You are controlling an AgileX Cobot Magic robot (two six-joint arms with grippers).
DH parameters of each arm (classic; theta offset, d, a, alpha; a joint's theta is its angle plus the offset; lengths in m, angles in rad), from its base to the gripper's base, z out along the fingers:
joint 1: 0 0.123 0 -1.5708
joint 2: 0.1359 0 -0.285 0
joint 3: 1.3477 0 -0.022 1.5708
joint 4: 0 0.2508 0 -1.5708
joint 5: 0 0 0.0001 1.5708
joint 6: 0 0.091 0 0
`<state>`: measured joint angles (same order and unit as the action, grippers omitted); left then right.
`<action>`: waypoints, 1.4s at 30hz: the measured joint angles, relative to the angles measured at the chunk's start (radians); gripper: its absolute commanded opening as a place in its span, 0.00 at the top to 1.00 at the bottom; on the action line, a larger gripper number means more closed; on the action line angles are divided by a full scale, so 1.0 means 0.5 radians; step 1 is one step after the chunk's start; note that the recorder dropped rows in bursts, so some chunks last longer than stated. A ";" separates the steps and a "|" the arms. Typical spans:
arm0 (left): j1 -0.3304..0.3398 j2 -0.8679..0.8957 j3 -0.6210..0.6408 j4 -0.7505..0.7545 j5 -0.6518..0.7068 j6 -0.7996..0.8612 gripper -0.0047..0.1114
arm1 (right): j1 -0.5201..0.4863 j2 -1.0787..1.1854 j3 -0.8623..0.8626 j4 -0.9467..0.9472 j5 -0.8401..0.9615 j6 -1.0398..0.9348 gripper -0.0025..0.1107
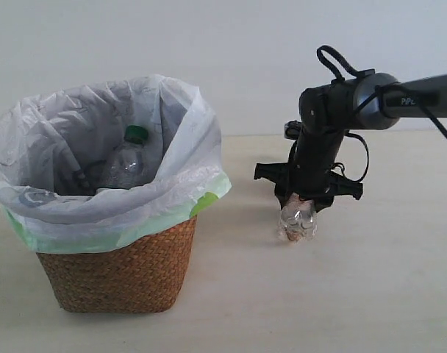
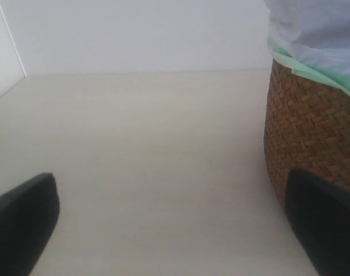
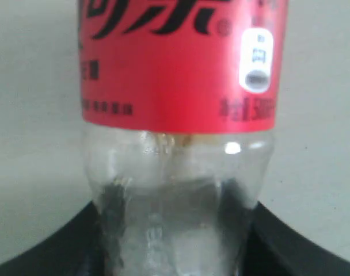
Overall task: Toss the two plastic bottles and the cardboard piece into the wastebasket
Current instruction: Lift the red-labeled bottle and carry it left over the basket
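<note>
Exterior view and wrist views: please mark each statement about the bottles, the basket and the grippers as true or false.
1. The green-cap bottle is inside the basket. True.
2. The right gripper is empty. False: it is shut on the red-label bottle.
3. The red-label bottle is above the basket's opening. False: it is outside the basket, off to its right in the exterior view.
4. The left gripper is open, with nothing between its fingers. True.

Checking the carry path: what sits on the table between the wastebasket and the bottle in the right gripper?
Nothing: the exterior view shows bare table between the wastebasket and the gripped bottle.
</note>
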<state>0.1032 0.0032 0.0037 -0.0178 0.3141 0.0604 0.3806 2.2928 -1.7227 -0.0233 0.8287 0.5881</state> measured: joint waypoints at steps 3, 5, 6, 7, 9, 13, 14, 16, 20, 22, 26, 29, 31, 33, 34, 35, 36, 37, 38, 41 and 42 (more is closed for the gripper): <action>0.000 0.000 0.000 0.000 0.000 0.000 0.03 | 0.000 -0.035 0.004 0.026 0.013 -0.107 0.98; 0.000 0.000 0.000 0.000 0.000 0.000 0.03 | 0.000 -0.114 0.012 0.028 0.032 -0.158 0.98; 0.000 0.000 0.000 0.000 0.000 0.000 0.03 | 0.000 -0.163 0.012 0.028 0.032 -0.177 0.98; 0.000 0.000 0.000 0.000 0.000 0.000 0.03 | 0.000 -0.219 0.012 0.028 0.032 -0.192 0.98; 0.000 0.000 0.000 0.000 0.000 0.000 0.03 | 0.000 -0.327 0.014 0.028 0.032 -0.224 0.98; 0.000 0.000 0.000 0.000 0.000 0.000 0.03 | 0.000 -0.564 0.014 0.028 0.032 -0.308 0.98; 0.000 0.000 0.000 0.000 0.000 0.000 0.03 | 0.000 -0.606 0.014 0.028 0.032 -0.335 0.98; 0.000 0.000 0.000 0.000 0.000 0.000 0.03 | 0.000 -0.705 0.014 0.028 0.032 -0.432 0.98; 0.000 0.000 0.000 0.000 0.000 0.000 0.03 | 0.004 -0.895 0.014 0.028 0.002 -0.556 0.98; 0.000 0.000 0.000 0.000 0.000 0.000 0.03 | 0.013 -1.002 0.014 0.028 -0.025 -0.594 0.98; 0.000 0.000 0.000 0.000 0.000 0.000 0.03 | 0.061 -1.190 0.014 0.047 -0.121 -0.626 0.98; 0.000 0.000 0.000 0.000 0.000 0.000 0.03 | 0.132 -1.284 0.014 0.047 -0.208 -0.640 0.98; 0.000 0.000 0.000 0.000 0.000 0.000 0.03 | 0.204 -1.320 0.014 0.063 -0.285 -0.660 0.98; 0.000 0.000 0.000 0.000 0.000 0.000 0.03 | 0.280 -1.329 0.014 0.066 -0.345 -0.683 0.98; 0.000 0.000 0.000 0.000 0.000 0.000 0.03 | 0.329 -1.333 0.014 0.072 -0.386 -0.699 0.98; 0.000 0.000 0.000 0.000 0.000 0.000 0.03 | 0.359 -1.333 0.014 0.076 -0.410 -0.704 0.98; 0.000 0.000 0.000 0.000 0.000 0.000 0.03 | 0.384 -1.333 0.014 0.081 -0.434 -0.704 0.98; 0.000 0.000 0.000 0.000 0.000 0.000 0.03 | 0.409 -1.329 0.014 0.085 -0.459 -0.704 0.98; 0.000 0.000 0.000 0.000 0.000 0.000 0.03 | 0.417 -1.326 0.014 0.089 -0.462 -0.704 0.98; 0.000 0.000 0.000 0.000 0.000 0.000 0.03 | 0.420 -1.301 0.014 0.089 -0.447 -0.704 0.98; 0.000 0.000 0.000 0.000 0.000 0.000 0.03 | 0.420 -1.292 0.014 0.093 -0.429 -0.704 0.98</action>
<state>0.1032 0.0032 0.0037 -0.0178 0.3141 0.0604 0.5904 1.6470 -1.7158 0.0235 0.6143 0.2363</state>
